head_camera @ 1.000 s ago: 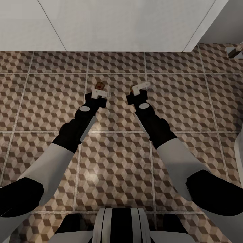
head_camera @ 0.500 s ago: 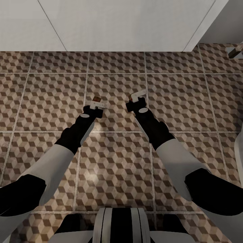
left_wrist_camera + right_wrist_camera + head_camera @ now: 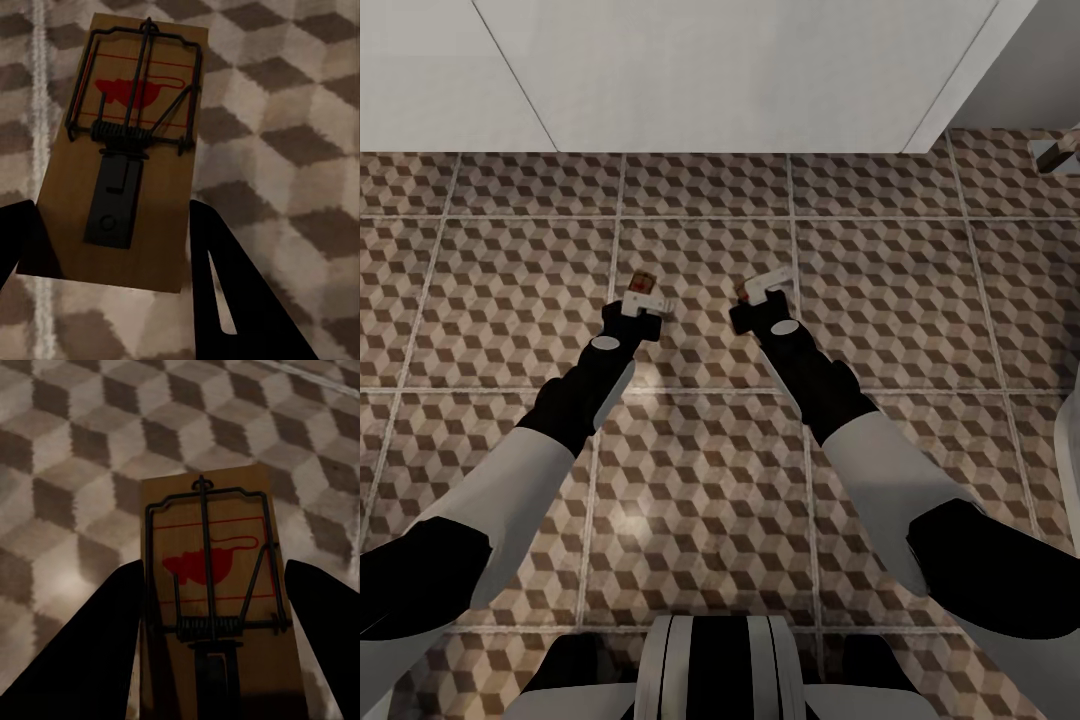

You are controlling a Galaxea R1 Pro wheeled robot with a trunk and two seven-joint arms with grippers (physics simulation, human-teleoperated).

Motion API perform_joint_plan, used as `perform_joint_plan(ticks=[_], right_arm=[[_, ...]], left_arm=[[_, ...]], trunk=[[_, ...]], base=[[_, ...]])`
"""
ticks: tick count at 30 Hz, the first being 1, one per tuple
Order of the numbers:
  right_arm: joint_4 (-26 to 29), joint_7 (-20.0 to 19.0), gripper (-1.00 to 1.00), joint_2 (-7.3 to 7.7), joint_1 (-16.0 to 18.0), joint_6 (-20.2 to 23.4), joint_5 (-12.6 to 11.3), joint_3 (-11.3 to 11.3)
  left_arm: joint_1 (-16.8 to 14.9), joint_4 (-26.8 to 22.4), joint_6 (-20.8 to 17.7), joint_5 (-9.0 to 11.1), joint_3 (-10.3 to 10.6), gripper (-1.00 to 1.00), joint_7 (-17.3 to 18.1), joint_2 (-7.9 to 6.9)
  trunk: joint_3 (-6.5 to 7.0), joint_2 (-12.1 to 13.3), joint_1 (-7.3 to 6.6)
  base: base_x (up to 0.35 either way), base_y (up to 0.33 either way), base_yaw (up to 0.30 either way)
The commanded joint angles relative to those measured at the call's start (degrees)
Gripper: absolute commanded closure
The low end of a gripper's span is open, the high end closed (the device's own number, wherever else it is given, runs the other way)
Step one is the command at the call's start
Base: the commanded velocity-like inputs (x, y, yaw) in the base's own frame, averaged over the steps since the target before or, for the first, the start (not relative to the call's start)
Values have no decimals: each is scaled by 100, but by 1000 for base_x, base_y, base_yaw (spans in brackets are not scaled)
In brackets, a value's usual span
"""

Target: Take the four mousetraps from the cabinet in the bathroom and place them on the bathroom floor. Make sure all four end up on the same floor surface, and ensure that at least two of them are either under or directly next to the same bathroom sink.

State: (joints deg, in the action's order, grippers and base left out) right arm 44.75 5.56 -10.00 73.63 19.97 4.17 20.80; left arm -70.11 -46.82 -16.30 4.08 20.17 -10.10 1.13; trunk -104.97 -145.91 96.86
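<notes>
Floor: cube-patterned bathroom floor in brown, beige and cream, with pale grout lines, fills most of the head view.
Backdrop: white vanity spans the far edge of the head view, its front standing over the tiles.
Left gripper: held low over the tiles, fingers clamped on the two long edges of the left mousetrap. In the left wrist view the dark fingers press against the near end of the board.
Left mousetrap: tan board with dark wire, spring and red mark facing the wrist camera; its far end sticks out past the fingers, above the tiles beside a grout line.
Right gripper: also low over the floor, closed on the right mousetrap, one dark finger on each long side.
Right mousetrap: wire and red mouse mark up, its far end projecting over the tiles.
Contact with floor: cannot tell for either board.
Spacing: both grippers near each other, apart, in front of the vanity.
</notes>
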Motion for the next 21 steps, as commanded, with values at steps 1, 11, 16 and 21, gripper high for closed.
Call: perform_joint_plan(ticks=[1,11,16,21], right_arm=[[7,-17,100,0,2,42,45,8],[11,-80,100,0,2,42,49,11],[28,-81,100,0,2,38,51,12],[33,-82,100,0,2,34,52,12]], left_arm=[[-3,-9,-18,19,31,100,-63,-7],[-3,-14,4,14,45,100,-71,-15],[-3,-19,3,14,40,100,-71,-16],[-3,-20,-3,14,40,100,-70,-16]], trunk=[[-3,-1,-1],[-3,-1,-1],[-3,-1,-1],[-3,-1,-1]], base=[[0,0,0],[5,0,0],[122,0,0],[216,0,0]])
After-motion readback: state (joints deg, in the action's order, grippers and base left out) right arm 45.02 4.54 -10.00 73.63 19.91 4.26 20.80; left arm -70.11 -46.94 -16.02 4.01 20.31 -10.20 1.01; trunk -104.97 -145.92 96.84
